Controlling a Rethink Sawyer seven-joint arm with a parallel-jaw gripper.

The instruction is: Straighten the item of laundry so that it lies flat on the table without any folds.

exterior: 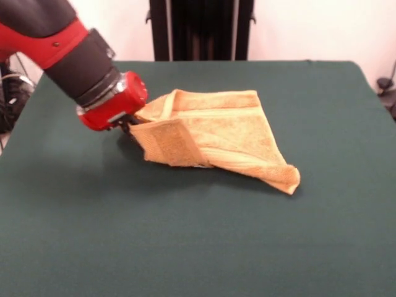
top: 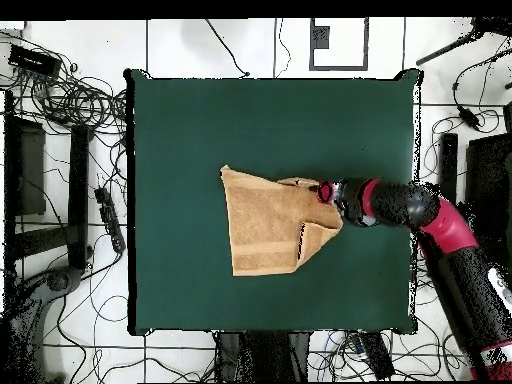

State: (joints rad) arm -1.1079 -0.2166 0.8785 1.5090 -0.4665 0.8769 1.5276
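Observation:
The orange-tan towel [exterior: 210, 133] lies near the middle of the green table [exterior: 198, 247], folded over itself. Its left end is lifted off the cloth, with a flap with a woven band hanging down towards the camera. Its right corner tapers to a point on the table. My gripper [exterior: 131, 122] is at that raised left end, shut on the towel's edge; the red wrist hides most of the fingers. In the overhead view the towel [top: 262, 232] lies at the table's [top: 180, 130] centre, with the gripper [top: 322, 192] at its right upper corner, where a folded flap shows.
The arm reaches in low over the table's left part in the front view. Cables and equipment lie on the floor around the table in the overhead view [top: 70, 100]. A black frame [exterior: 201, 28] stands behind the far edge.

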